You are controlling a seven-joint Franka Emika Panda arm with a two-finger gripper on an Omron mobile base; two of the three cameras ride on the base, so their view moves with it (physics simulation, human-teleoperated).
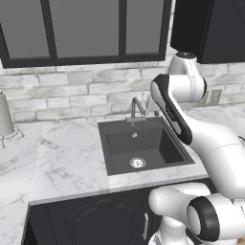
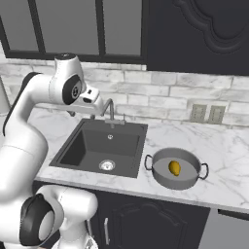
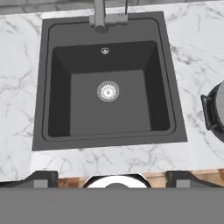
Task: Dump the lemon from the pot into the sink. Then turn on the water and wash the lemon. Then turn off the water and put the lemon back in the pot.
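Hovering above the sink, the fingers are spread wide and nothing is held between them. In the hand view the dark basin is looked straight down into; only the silver drain is seen in it, and no water is seen running from the faucet. The lemon is seen lying inside the pot, which is stood upright on the marble desk just beside the sink's right edge. One pot handle is caught at the right margin of the hand view.

Step in hand, as judged: the first one, dumping, and it is not yet begun, since the pot is untouched. The next move is judged to call for the hand to be carried right, lowered onto the pot's rim or near handle, and closed there. The pot must then be lifted and tipped over the basin without the lemon being rolled onto the desk.
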